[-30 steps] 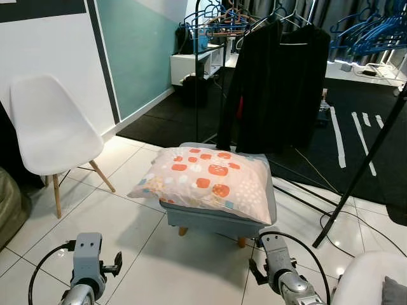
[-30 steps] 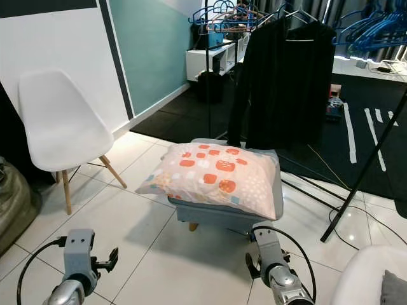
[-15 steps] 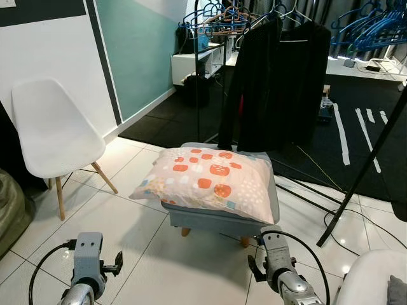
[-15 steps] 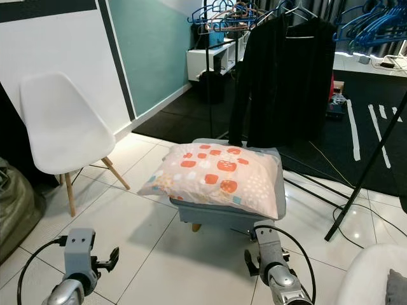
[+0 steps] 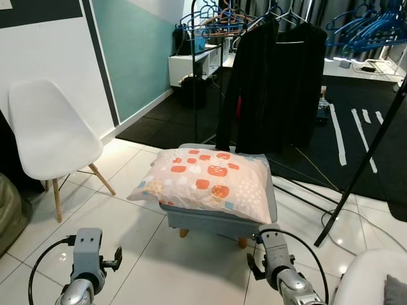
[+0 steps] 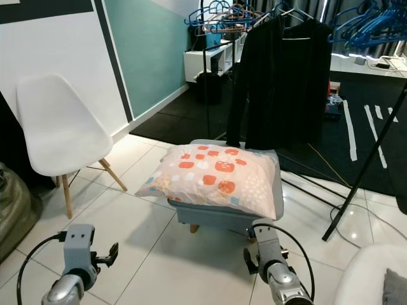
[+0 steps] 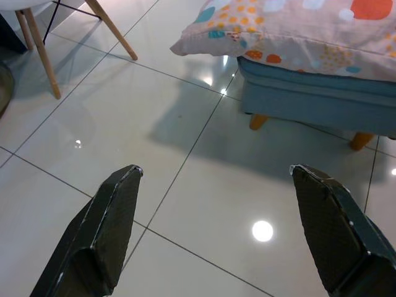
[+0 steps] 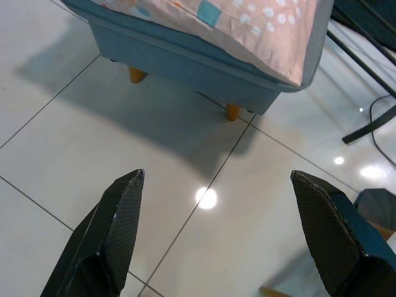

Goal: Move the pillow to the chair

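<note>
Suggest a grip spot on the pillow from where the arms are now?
Probably the pillow's two short ends, one end effector per side. It lies flat on the gray footstool, and its left corner overhangs the edge, so fingers can pinch there from below. Both the left end effector and the right end effector are open, high over the tiles.

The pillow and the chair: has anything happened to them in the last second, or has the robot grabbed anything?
Nothing has been moved or grabbed. The pillow still lies on the footstool, and the white chair stands empty on the robot's left. The left gripper and right gripper stay open, high over the floor tiles; only the camera shifted slightly.
</note>
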### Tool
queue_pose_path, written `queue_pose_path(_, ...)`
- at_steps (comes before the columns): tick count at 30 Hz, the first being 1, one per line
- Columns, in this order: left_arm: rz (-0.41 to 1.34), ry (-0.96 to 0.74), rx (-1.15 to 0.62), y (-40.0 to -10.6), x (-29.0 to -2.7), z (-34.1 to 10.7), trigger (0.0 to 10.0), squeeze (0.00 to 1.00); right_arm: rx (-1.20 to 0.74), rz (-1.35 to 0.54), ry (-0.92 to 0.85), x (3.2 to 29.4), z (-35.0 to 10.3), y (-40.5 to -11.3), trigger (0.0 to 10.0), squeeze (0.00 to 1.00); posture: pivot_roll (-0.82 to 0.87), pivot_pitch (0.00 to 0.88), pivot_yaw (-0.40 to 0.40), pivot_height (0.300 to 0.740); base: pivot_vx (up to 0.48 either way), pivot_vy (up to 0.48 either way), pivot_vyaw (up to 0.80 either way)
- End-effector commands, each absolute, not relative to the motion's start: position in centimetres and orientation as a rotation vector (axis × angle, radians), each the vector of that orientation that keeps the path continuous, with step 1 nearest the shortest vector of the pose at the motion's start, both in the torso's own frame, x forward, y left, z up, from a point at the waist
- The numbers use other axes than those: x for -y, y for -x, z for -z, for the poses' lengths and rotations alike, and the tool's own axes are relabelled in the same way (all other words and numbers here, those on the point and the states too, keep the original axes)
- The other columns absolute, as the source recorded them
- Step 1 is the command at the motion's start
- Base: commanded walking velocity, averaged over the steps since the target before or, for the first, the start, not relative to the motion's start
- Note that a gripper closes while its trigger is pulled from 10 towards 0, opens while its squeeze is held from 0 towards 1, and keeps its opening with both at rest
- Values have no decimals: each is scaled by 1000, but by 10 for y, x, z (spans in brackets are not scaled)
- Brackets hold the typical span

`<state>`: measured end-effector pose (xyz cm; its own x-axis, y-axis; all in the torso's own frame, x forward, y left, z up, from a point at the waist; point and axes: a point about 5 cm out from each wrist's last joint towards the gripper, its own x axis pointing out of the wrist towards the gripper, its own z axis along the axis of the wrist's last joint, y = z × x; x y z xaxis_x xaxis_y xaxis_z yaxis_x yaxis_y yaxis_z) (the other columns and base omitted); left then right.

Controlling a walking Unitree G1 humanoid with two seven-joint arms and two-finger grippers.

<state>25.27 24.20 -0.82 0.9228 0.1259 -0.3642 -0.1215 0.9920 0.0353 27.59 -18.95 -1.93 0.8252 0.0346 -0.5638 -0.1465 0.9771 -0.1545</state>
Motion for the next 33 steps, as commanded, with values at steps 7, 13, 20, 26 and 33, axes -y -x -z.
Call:
queue_pose_path(7, -187, -26, -340, -250, -252, 5, 10000, 0, -624, -142, 183, 189, 21, -275, 10000, 0, -147, 0, -142, 740, 0, 0, 0)
queue_pose_path(13, -197, -44, -344, -244, -251, 8, 10000, 0, -640, -163, 216, 191, 24, -271, 10000, 0, -134, 0, -115, 740, 0, 0, 77)
queue_pose_path(20, -176, -115, -373, -240, -249, 11, 10000, 0, -544, -128, 192, 254, -7, -280, 10000, 0, -152, 1, -73, 740, 0, -343, 206)
queue_pose_path(26, -177, -104, -358, -239, -250, 10, 10000, 0, -523, -110, 184, 254, -10, -282, 10000, 0, -160, 18, -61, 740, 0, -160, 0)
queue_pose_path(33, -157, -108, -363, -240, -249, 10, 10000, 0, -525, -116, 194, 254, -11, -283, 10000, 0, -163, 18, -63, 740, 0, 0, 0)
